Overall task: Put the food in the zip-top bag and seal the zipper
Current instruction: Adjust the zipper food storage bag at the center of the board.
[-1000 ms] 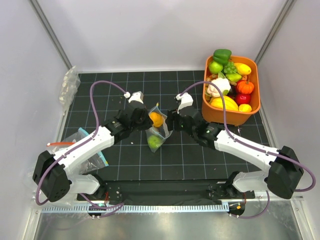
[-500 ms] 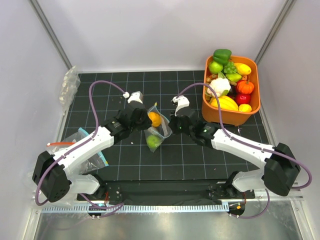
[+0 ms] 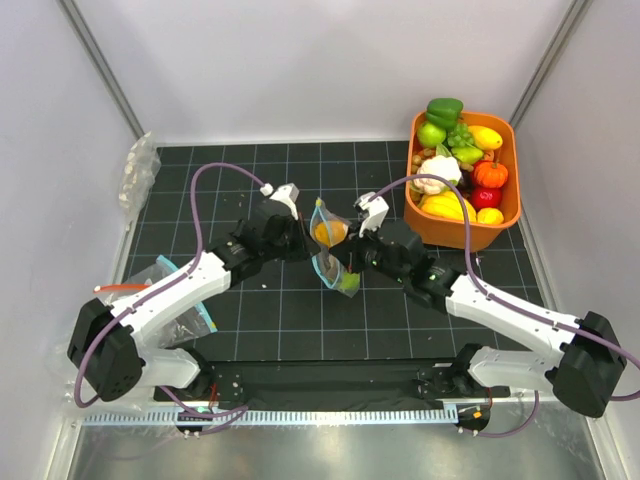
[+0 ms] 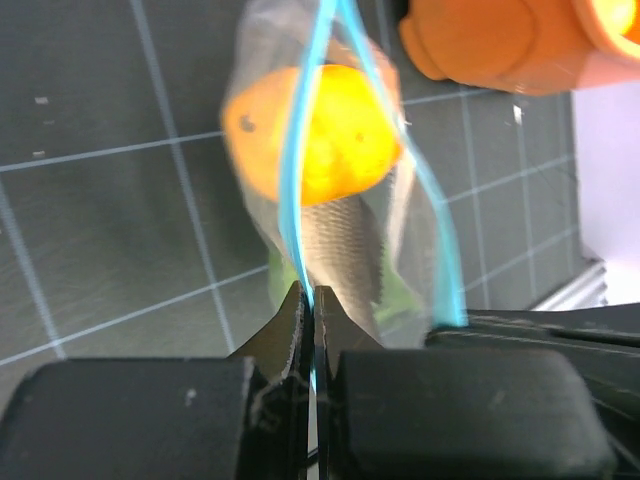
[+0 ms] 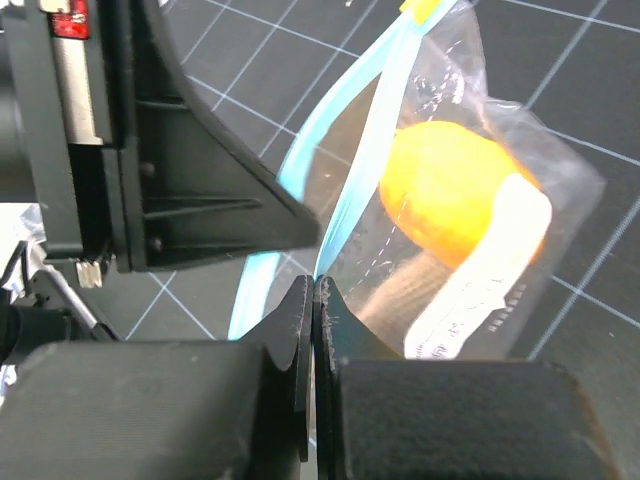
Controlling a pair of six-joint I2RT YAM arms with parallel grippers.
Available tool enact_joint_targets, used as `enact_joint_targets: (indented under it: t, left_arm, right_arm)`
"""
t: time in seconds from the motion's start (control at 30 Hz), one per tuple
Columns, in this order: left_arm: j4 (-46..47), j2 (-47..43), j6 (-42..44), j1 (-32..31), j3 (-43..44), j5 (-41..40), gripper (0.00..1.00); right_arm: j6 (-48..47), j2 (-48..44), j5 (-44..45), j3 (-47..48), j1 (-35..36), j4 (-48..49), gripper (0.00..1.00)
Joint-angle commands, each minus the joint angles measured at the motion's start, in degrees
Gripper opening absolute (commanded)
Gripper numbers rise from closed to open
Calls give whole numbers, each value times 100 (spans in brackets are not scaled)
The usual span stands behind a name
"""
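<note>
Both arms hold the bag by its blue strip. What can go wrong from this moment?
1. The zipper is bowed open, and the orange fruit sits close to the mouth; it may block the seal or fall out.
2. The fingers of the left gripper and right gripper pinch only the thin strip, so the zip-top bag could slip free.

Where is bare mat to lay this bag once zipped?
Free mat: the far strip between the crumpled clear bag and the orange bin, and the near strip between the left arm and right arm, this side of the held zip-top bag. Crowded: left edge by the red-strip bag, and beside the bin.
</note>
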Motion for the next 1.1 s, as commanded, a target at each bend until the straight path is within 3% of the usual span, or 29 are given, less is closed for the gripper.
enact_joint_targets:
  t: [0.0,0.1,0.47,0.57,0.6,0.7,0.8,1.07]
  left_arm:
    - [528,84,105,27,68,585,0]
    - [528,163,114,27,112,638,3]
    - [353,93,70,27,77,243,32]
    - [317,32,44,27,60,84,48]
    - [317,23,35,27,42,84,59]
    - [326,5,35,27,51,110,81]
    - [378,5,43,27,42,225,91]
    - [449,-65,-27,27,-11,252,97]
  right_arm:
    - [-43,73,-367,42,20,461,1]
    - [-34,187,-350,86,20,409,1]
    - [45,486,37,166,20,285,1]
    - [54,495,2,122,20,364,1]
    - [54,495,-15,113,20,382,1]
    - [63,504,-68,104,20,417,1]
    - [37,495,-130,78,20,496,1]
    - [-43,521,-429,86,55,558,1]
